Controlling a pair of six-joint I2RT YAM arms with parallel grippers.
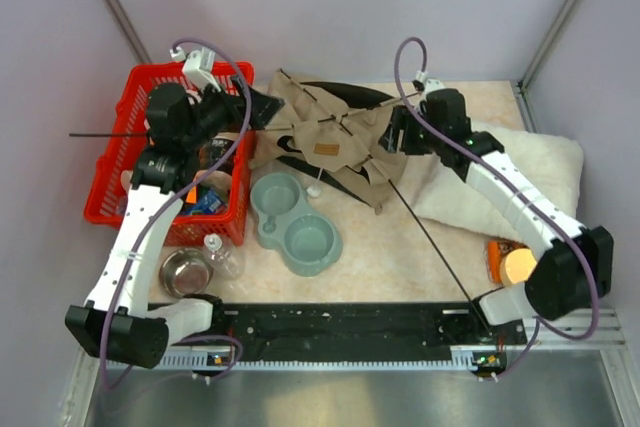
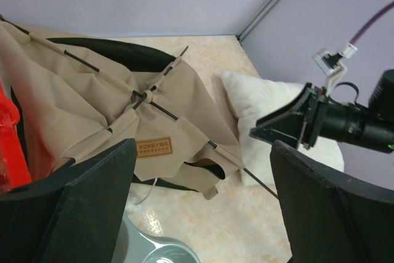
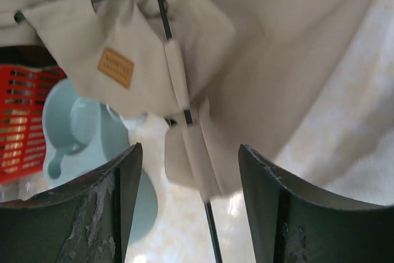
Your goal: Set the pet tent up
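Beige marbled surface, grey walls: from above, the pet tent lay collapsed at the back, edges hidden behind my arms. Left wrist: my left fingers stood wide, empty. Right wrist: my right fingers were parted over it, holding nothing.

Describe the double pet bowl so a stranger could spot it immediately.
Start at the red plastic basket on the left of the table. Just right of its near corner, in front of the crumpled tan fabric pet tent, lies a pale grey-green feeding dish. Its two round wells joined in one piece set it apart from the single shiny steel bowl nearby.
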